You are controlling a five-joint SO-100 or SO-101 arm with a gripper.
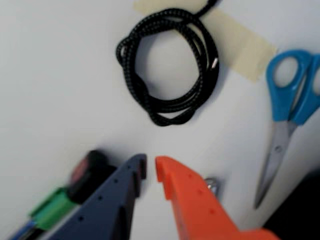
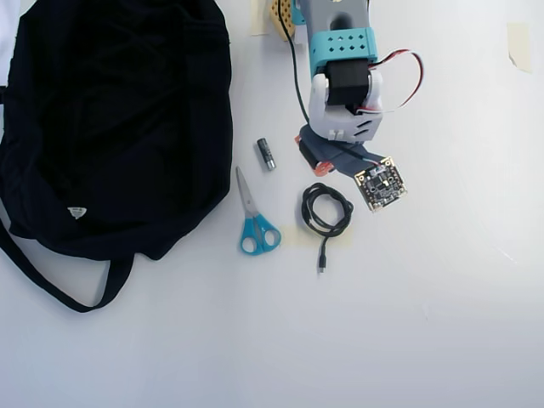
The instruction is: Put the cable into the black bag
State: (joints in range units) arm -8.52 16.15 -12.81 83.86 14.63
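End effector (image 1: 151,170) hangs just short of the cable (image 1: 170,67), tips barely apart, prob. lining up a grab. Black bag (image 2: 110,119) lies w/ scissors (image 2: 255,223) between.

I see a white surface (image 2: 442,323) carrying the black bag (image 2: 119,119) at its left edge, then scissors (image 2: 255,223), a small battery (image 2: 266,154) and the cable (image 2: 325,210) mid-surface on tape.

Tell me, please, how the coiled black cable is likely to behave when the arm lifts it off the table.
The cable is a thin braided cord in a loose coil with no tie visible, so it will probably sag and partly unwind. Its free plug end trails outside the coil and may dangle or drag. It looks light; the tool, nearly closed, would likely pinch only a strand or two.
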